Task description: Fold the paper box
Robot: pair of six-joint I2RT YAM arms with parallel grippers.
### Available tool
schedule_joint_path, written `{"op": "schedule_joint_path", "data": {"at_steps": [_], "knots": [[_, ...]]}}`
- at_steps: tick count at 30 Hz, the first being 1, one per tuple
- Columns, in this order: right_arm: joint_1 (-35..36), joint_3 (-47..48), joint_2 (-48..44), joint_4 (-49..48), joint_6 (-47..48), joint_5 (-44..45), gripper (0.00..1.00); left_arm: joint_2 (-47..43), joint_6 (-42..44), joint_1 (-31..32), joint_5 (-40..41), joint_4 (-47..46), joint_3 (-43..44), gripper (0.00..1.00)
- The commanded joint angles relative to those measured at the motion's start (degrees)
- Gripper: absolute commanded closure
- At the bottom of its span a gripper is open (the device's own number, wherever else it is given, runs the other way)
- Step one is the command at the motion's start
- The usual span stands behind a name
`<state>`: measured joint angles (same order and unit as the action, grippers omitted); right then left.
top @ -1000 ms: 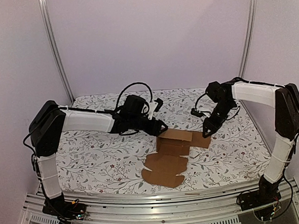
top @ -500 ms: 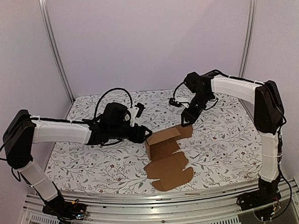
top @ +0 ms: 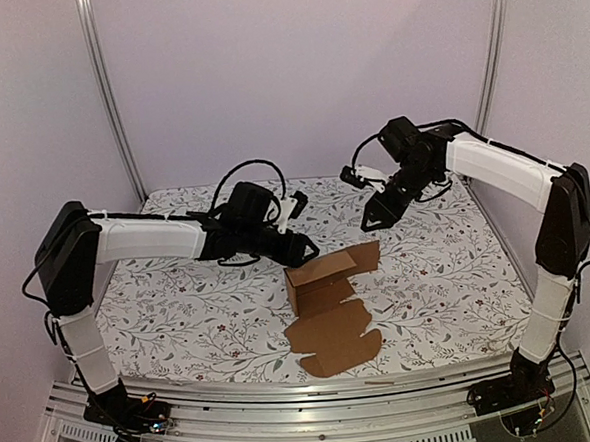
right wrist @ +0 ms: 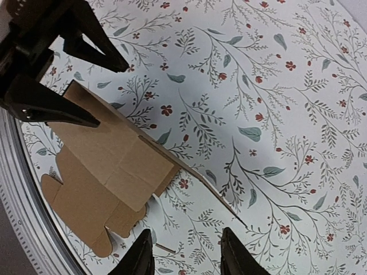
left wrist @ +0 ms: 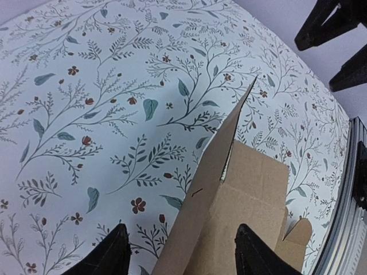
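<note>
The paper box (top: pixel 329 309) lies near the middle of a white cloth (top: pixel 180 308) printed with leaves and small red flowers. It is plain brown cardboard, partly folded. 1 section stands up as a low open shell at the far end, with a flap reaching toward the right. The rest, with its rounded tabs and slits, lies flat on the cloth toward the near edge.

The left gripper (top: pixel 305 248) reaches in low from the left and sits at the far left corner of the raised section. In the left wrist view its 2 fingers (left wrist: pixel 114 255) are spread wide, with an upright cardboard wall rising between them. A strip of cloth shows between the left-hand finger and the wall. Whether the other finger touches the cardboard cannot be told.

The right gripper (top: pixel 372 216) hangs above the cloth behind and to the right of the box, apart from it, pointing down and to the left. In the right wrist view its 2 fingers (right wrist: pixel 143 255) stand apart with only the cloth showing between them. The box and the left gripper's black fingers show beyond them in that view.

A ribbed aluminium rail (top: pixel 286 394) runs in front of the cloth's near edge.
</note>
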<state>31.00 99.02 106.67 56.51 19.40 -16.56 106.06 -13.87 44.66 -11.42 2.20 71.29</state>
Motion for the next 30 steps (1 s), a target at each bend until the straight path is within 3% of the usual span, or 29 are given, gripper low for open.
{"op": "schedule_joint_path", "data": {"at_steps": [1, 7, 14, 25, 30], "knots": [[1.37, -5.16, 1.34, -3.33, -5.0, -9.61, 0.64, 2.68, -2.22, -0.63, -6.76, 2.12, -0.7, 0.39], [3.42, -7.29, 6.49, -7.69, -9.14, -15.05, 0.77, 2.31, -4.23, -0.8, -6.45, -2.84, -5.04, 0.41], [7.18, -6.66, 11.94, -9.39, -11.02, -16.26, 0.82, 3.11, -6.61, -1.26, -8.18, -7.58, -7.1, 0.42], [7.07, -10.07, 13.03, -13.91, -15.78, -21.86, 0.77, 4.37, -13.5, -4.46, -13.23, -17.99, -11.14, 0.43], [2.67, -8.54, 8.77, -4.6, -10.3, -21.88, 0.73, 4.59, -13.83, -5.51, -14.34, -19.07, -10.79, 0.45]]}}
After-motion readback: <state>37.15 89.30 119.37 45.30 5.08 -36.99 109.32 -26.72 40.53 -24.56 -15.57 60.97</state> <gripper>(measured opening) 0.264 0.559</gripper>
